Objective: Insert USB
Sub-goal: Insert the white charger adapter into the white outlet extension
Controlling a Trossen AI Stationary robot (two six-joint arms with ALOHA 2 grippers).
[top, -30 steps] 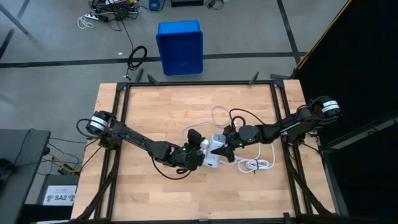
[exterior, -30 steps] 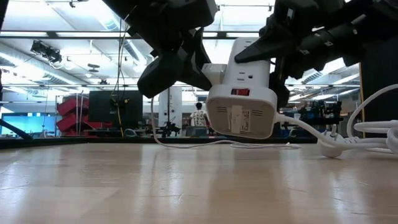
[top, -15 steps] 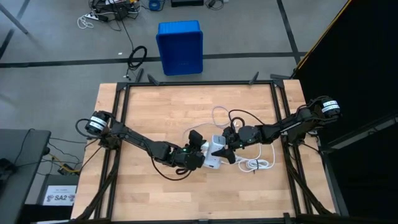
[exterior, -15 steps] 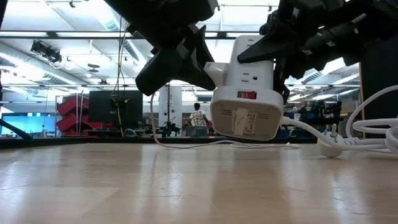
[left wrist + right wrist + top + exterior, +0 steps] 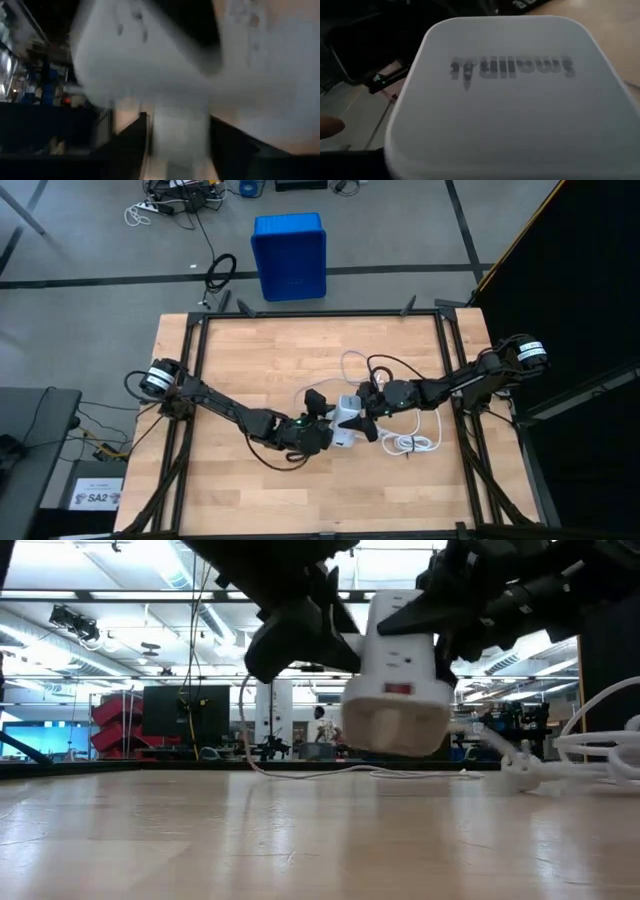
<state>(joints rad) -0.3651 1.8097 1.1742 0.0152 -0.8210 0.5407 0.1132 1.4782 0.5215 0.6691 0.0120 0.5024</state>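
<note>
USB (image 5: 352,364) unmoved, between both jaws.

My left arm reaches in low from the table's left edge, elbow bent, and my left gripper (image 5: 322,427) sits at mid-table with its fingers (image 5: 131,145) spread. My right arm stretches in from the right edge, its right gripper (image 5: 366,415) just beside the left one, both held above the tabletop.
</note>
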